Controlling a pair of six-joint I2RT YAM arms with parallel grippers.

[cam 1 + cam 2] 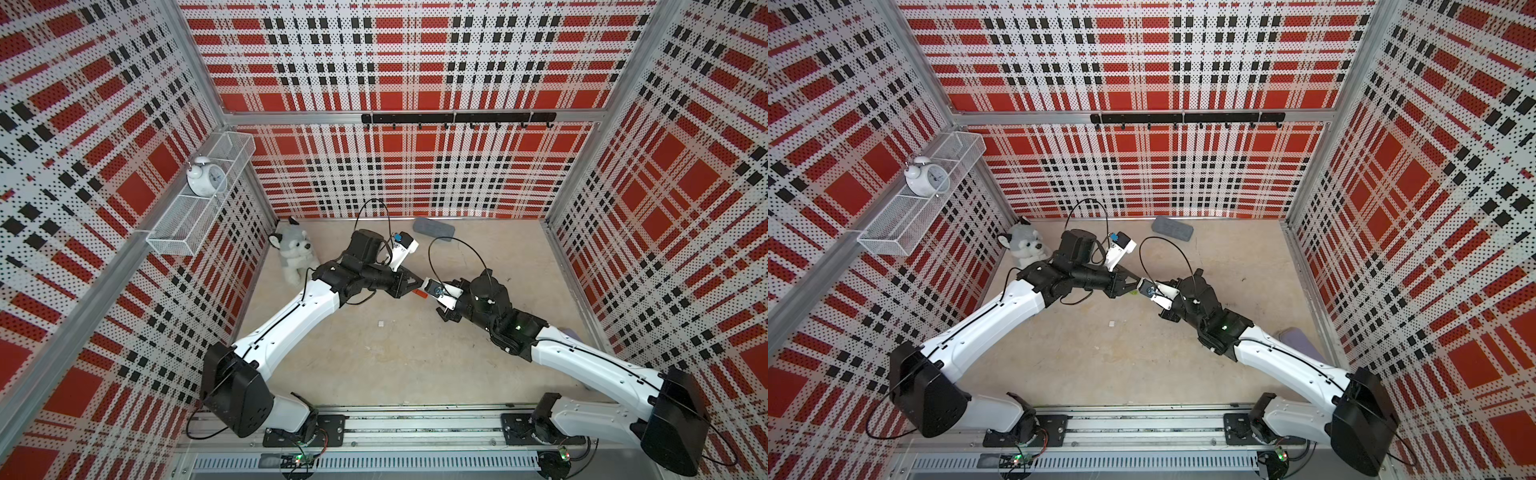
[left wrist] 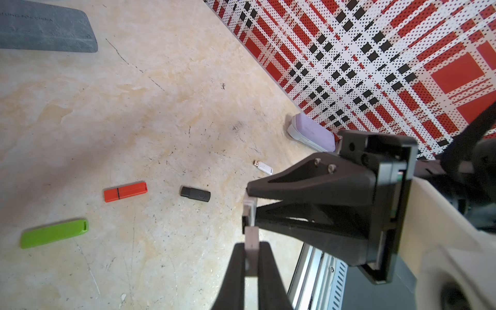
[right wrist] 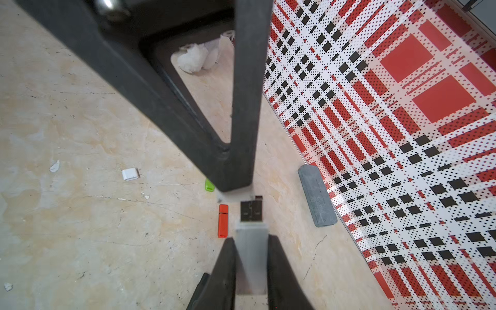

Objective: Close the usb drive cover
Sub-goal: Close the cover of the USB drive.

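Right wrist: usb drive [image 3: 251, 241] plug edge just beside cover [image 3: 236, 195], above tabletop [image 3: 80, 228].

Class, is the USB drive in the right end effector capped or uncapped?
Uncapped: the USB drive shows a bare metal plug; the left end effector holds the cover, not over it.

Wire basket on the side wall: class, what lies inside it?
A white alarm clock stands in the wire basket, about midway along. Nothing else shows through the mesh. The basket floor under the clock is covered.
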